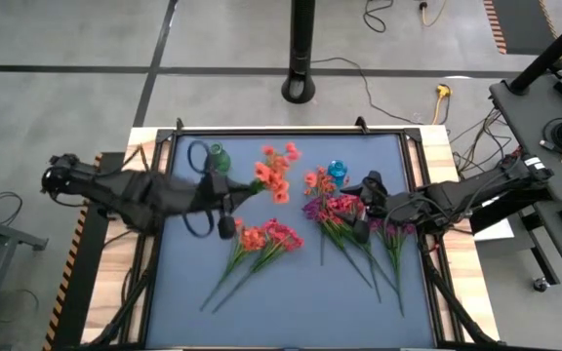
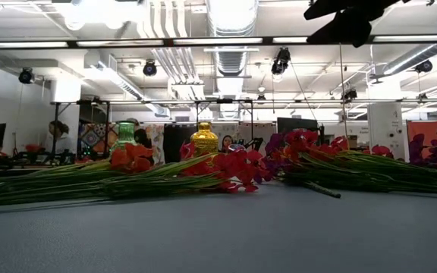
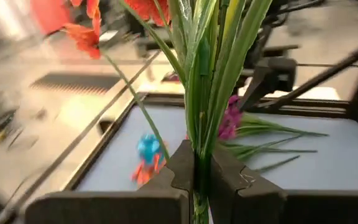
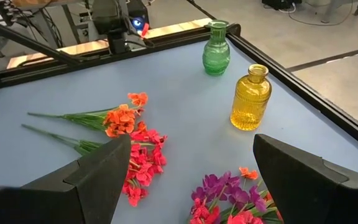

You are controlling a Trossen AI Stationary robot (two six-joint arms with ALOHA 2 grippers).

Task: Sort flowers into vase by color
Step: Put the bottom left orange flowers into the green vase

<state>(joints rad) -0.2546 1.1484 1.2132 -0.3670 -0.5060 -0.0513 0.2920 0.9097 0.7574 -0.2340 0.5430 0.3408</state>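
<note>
My left gripper (image 1: 234, 191) hangs over the table's left half, shut on an orange-red flower spray (image 1: 275, 176). Its blossoms (image 3: 82, 28) are raised near the green vase (image 1: 218, 156). A yellow vase (image 4: 251, 97) stands beside the green vase (image 4: 216, 47). A blue vase (image 1: 337, 171) has orange blossoms next to it. Orange and red sprays (image 1: 261, 237) lie flat at mid-table. Purple and pink sprays (image 1: 340, 210) lie to the right, under my open right gripper (image 4: 191, 144). My left gripper pinches the spray's bundle of green stems and leaves (image 3: 199, 163) between its two fingers (image 3: 180, 163). The fingers come nearly level from the table's left. The spray sticks out past the fingertips toward the right, its blossoms lifted clear of the table.
A raised dark frame (image 1: 291, 132) runs around the blue mat. Bare mat (image 1: 291, 312) lies toward the near edge. Long stems (image 1: 379, 273) trail from the purple sprays toward the near right. People and desks show in the room beyond in the low view.
</note>
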